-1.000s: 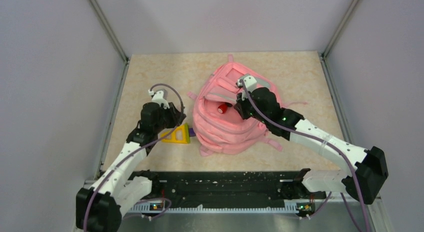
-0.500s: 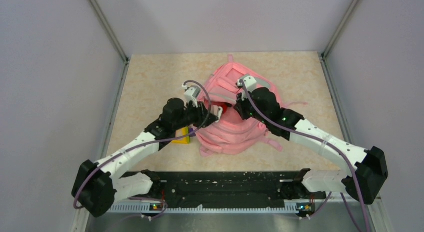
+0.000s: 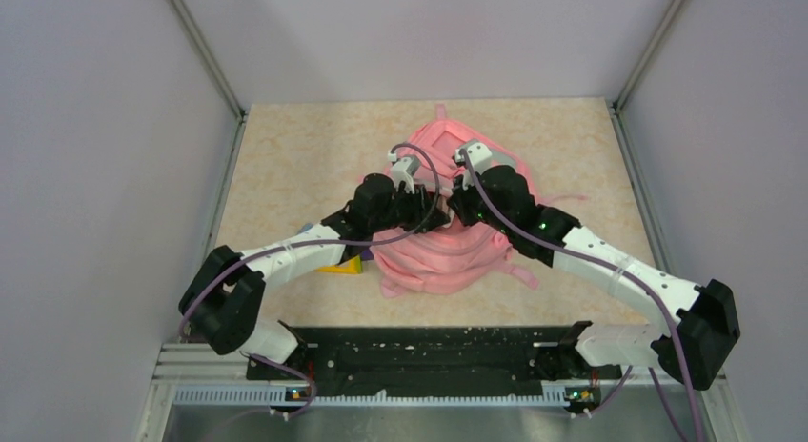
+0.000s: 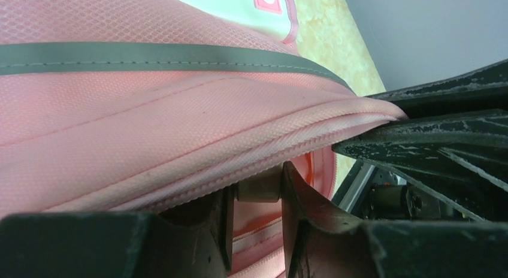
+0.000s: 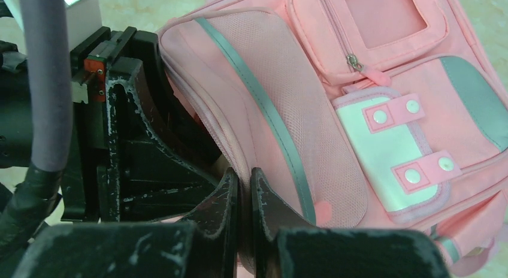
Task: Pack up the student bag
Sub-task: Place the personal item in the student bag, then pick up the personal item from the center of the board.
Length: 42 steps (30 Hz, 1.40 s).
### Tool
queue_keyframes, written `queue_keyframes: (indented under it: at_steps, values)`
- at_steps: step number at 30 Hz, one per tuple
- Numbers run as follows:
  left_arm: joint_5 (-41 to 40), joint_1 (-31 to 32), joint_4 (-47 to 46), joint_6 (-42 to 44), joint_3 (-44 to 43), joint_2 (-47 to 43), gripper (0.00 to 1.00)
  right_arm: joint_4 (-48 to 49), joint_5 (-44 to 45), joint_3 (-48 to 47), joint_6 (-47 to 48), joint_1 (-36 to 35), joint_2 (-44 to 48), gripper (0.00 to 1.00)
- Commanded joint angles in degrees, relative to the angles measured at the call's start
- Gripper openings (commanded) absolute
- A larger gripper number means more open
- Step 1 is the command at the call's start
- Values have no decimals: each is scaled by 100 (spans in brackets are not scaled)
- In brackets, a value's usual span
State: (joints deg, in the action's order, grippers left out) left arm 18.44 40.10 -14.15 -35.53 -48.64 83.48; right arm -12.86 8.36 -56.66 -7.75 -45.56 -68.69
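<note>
- On the tabletop (image 3: 314, 147), a little right of centre and between the two arms: the student bag (image 3: 448, 261), flat, with the pocketed front up.
- Long axis from near edge to far edge, almost straight; carry loop (image 3: 439, 110) toward the far wall, loose straps (image 3: 393, 290) toward the arm bases.
- Main opening on the upper face, toward the bag's left side, with both hands meeting there.
- Right hand (image 5: 244, 181): closed almost fully, pinching the pink zip-edged rim (image 4: 197, 170) of that opening between the fingertips.
- Left hand (image 4: 257, 191): partway closed, clamped on a small pale block (image 4: 259, 183), tips tucked just under the pinched rim and right beside the right hand's fingers.
- Nature of the block: too hidden to tell.
- Across the front panel in the right wrist view: a grey strip (image 5: 263, 104), next to it a pale patch (image 5: 389, 164) with pink snap tabs, and above that a zip pull (image 5: 354, 63).
- Left of the bag, partly under the left arm: a yellow triangular piece (image 3: 343, 265) on the tabletop.
</note>
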Motion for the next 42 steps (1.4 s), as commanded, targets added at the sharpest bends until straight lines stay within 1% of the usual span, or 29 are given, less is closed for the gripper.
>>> queue_keyframes:
  at_steps: [1, 4, 6, 7, 8, 10, 14, 16, 17, 18, 20, 22, 24, 25, 26, 28, 30, 34, 38, 39, 42]
  values:
    - [-489, 73, -613, -84, -242, 131, 24, 464, -126, -360, -191, -16, 363, 0]
    - [-637, 127, -574, 12, -214, 67, 46, 442, -100, -348, -176, -15, 372, 0]
    - [-648, 138, -456, 181, -224, 11, 59, 438, -84, -334, -175, -18, 391, 0]
    - [-679, 146, -359, 257, -233, -20, 64, 450, -81, -328, -178, -19, 399, 0]
    - [-721, 150, -234, 330, -232, -63, 66, 455, -80, -328, -175, -20, 400, 0]
    - [-837, 148, -53, 495, -152, -220, 69, 475, -72, -320, -174, -19, 408, 0]
    - [-1225, 139, 234, 912, 288, -931, 74, 492, 25, -292, -163, -19, 454, 0]
    - [-1617, 139, 511, 1052, 530, -1488, 78, 519, 97, -261, -148, -17, 483, 0]
    - [-1956, 137, 680, 1073, 640, -1744, 80, 528, 131, -245, -137, -19, 499, 0]
    - [-2287, 122, 896, 1141, 733, -1986, 83, 540, 154, -234, -120, -20, 510, 0]
    - [-2651, 20, 1496, 1256, 813, -2432, 87, 552, 175, -223, -105, -17, 522, 0]
    - [-2902, -271, 2208, 1207, 843, -2761, 90, 560, 190, -213, -82, -14, 530, 0]
    - [-2745, -879, 2700, 1099, 946, -2970, 91, 590, 182, -181, -74, -16, 555, 0]
    - [-2618, -1403, 2827, 1052, 1031, -3033, 91, 612, 171, -154, -82, -15, 572, 0]
    - [-2598, -1774, 2919, 1025, 1176, -3062, 92, 637, 156, -139, -82, -14, 582, 0]
    - [-2659, -2400, 3069, 896, 1302, -2999, 93, 672, 138, -106, -72, -15, 603, 0]
    - [-2717, -2834, 3141, 798, 1380, -2833, 93, 672, 114, -92, -66, -21, 631, 0]
    - [-2819, -3416, 3066, 734, 1415, -2396, 94, 654, 155, -41, -36, -14, 690, 0]
    - [-2355, -3939, 2649, 702, 1502, -2027, 94, 647, 212, 13, -14, -17, 762, 0]
    - [-2318, -3962, 2547, 697, 1522, -1911, 94, 648, 232, 27, -13, -16, 781, 0]
    - [-2274, -4307, 2483, 722, 1410, -1534, 94, 641, 253, 51, 5, -14, 806, 0]
